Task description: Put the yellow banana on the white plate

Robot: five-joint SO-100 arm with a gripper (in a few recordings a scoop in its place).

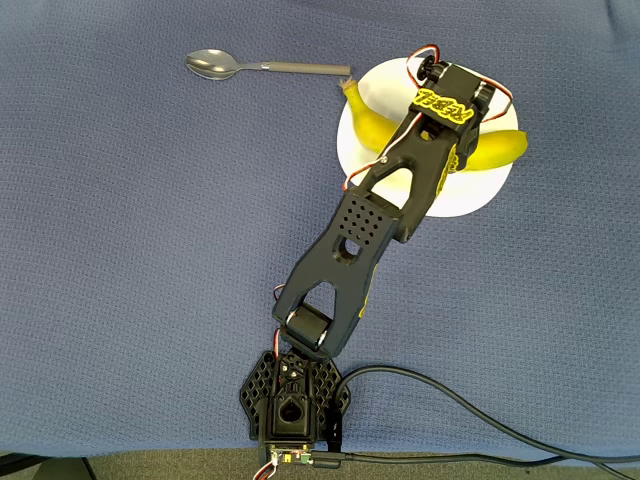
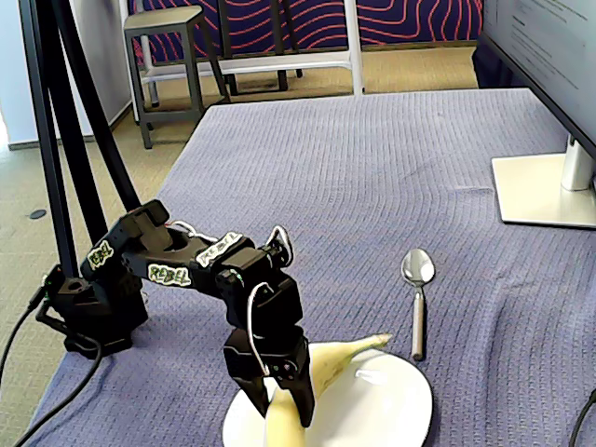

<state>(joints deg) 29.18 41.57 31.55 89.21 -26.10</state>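
Banana point(image 2: 321, 372) looks like it's already lying across the white plate point(image 2: 391, 410); gripper point(image 2: 289, 400) is down over its middle, fingers seemingly clasping it; we'd let go gently, then lift straight up so nothing rolls toward the spoon point(image 1: 235, 66).

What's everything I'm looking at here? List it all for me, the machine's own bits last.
banana: one, yellow, lying across the white plate, stem end past the rim toward the spoon.
plate: one, white, on the cloth at upper right of the overhead view.
spoon: one, silver bowl with grey handle, on the cloth beside the plate, handle tip near the banana's stem.
tablecloth: one, blue-grey, covering the table.
monitor stand: one, silver-grey, far right of the fixed view.
stool: one, grey, on the floor behind the table.
cables: black, running from the arm's base.
arm: one, black with yellow lettering.
end effector: one, black, down over the banana on the plate.
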